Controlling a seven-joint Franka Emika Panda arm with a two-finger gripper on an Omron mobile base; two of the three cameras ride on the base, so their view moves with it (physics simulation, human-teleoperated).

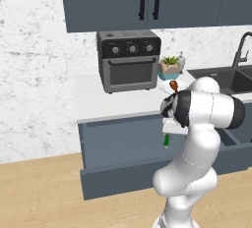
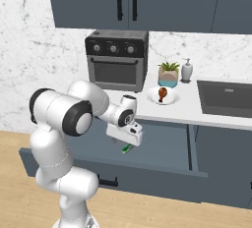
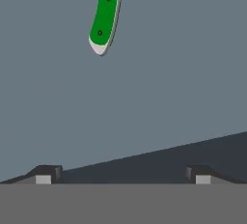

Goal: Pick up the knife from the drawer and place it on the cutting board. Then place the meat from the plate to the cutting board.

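Both base views sit behind the arm and look forward and down at the counter front. The left one has the toaster oven (image 1: 129, 60) at upper centre and the open drawer (image 1: 123, 146) below; the right one shares both, oven (image 2: 117, 60) upper left, drawer (image 2: 162, 148) centre. The hand view looks closely down at the drawer floor (image 3: 173, 63), the knife (image 3: 105, 13) at its top edge.

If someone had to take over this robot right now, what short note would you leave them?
Gripper: open, empty, hovering over the open drawer.
Knife: lying on the drawer floor, ahead of the fingertips, not gripped.
Meat: on the plate on the counter, beside the potted plant.
Done: drawer is open.
Left: grasp the knife and move it to the cutting board, then move the meat there.
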